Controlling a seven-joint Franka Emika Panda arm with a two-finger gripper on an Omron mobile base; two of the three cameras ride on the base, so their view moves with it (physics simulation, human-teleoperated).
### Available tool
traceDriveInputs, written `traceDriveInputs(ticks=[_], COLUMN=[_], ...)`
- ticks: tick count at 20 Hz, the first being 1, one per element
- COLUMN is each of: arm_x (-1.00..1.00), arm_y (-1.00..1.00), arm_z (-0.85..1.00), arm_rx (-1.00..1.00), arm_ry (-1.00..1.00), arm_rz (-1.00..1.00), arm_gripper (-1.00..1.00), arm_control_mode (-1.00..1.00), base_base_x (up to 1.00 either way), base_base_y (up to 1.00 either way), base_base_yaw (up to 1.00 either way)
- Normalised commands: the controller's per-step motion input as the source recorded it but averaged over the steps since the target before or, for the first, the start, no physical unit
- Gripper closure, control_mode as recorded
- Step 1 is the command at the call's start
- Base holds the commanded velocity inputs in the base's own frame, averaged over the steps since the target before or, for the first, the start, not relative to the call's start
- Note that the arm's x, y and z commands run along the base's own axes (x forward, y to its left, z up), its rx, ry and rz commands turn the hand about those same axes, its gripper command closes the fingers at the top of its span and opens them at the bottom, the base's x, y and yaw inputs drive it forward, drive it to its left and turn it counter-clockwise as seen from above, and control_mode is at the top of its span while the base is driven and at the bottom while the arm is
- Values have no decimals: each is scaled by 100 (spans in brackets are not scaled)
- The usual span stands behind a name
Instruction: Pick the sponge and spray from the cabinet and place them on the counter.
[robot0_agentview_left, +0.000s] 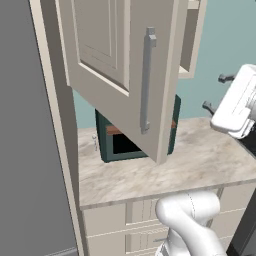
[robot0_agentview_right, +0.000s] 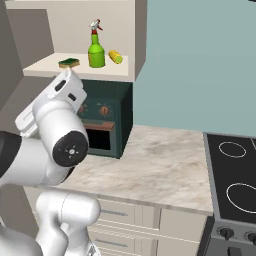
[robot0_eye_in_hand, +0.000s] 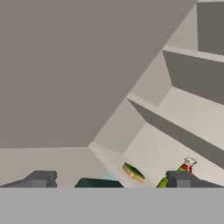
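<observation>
One cabinet (robot0_agentview_left: 115, 55) with its door swung open, one counter (robot0_agentview_right: 160, 167), one dark green oven (robot0_agentview_right: 107, 125) under the shelf, one cooktop (robot0_agentview_right: 232, 175) at the right. On the lowest shelf sit one spray (robot0_agentview_right: 96, 47), one sponge (robot0_agentview_right: 69, 63) just left of it and one small yellow item (robot0_agentview_right: 116, 56) to its right. Gripper (robot0_eye_in_hand: 109, 180) is spread wide and empty, short of the shelf; in the hand view the sponge lies between its tips and the spray by the right tip.

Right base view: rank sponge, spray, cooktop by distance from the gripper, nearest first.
From the open gripper:
1. sponge, left on the cabinet shelf, just above the hand.
2. spray, mid shelf, right of the sponge.
3. cooktop, far right, clearly farthest.
</observation>
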Motion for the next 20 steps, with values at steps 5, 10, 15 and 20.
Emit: traceDriveInputs(ticks=[5,10,15,20], arm_x=[29,42,45,36], arm_y=[8,0,2,12], arm_z=[0,0,0,0], arm_rx=[1,8,12,6], arm_ry=[3,13,10,2], arm_rz=[-11,0,-4,-13], arm_gripper=[-100,-100,-100,-100], arm_control_mode=[-100,-100,-100,-100], base_base_x=[0,0,0,0], base_base_y=[0,0,0,0], base_base_yaw=[0,0,0,0])
